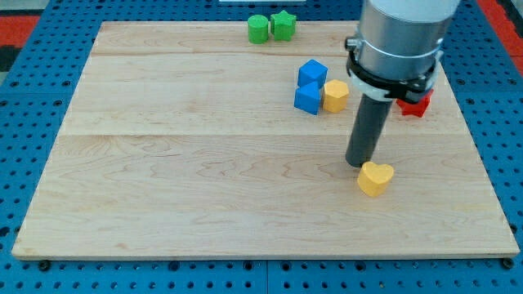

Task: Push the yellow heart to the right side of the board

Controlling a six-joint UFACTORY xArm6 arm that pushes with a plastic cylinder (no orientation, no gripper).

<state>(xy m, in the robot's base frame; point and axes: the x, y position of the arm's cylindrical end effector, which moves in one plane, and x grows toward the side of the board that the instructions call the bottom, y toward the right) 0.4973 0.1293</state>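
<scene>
Jaws I have none, only my tip (359,165), resting just left of and touching the yellow heart (376,178), low on the table (204,163) right of centre, below the yellow hexagon (335,95).

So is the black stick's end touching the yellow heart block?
Cannot tell. In the camera view, my tip sits right at the upper left edge of the yellow heart-shaped block on the wooden board, with no gap visible, but one angle cannot confirm contact.

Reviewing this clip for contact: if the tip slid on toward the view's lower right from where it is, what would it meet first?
The yellow heart: my tip sits right at its upper-left edge, apparently touching, though depth is hard to judge.
</scene>
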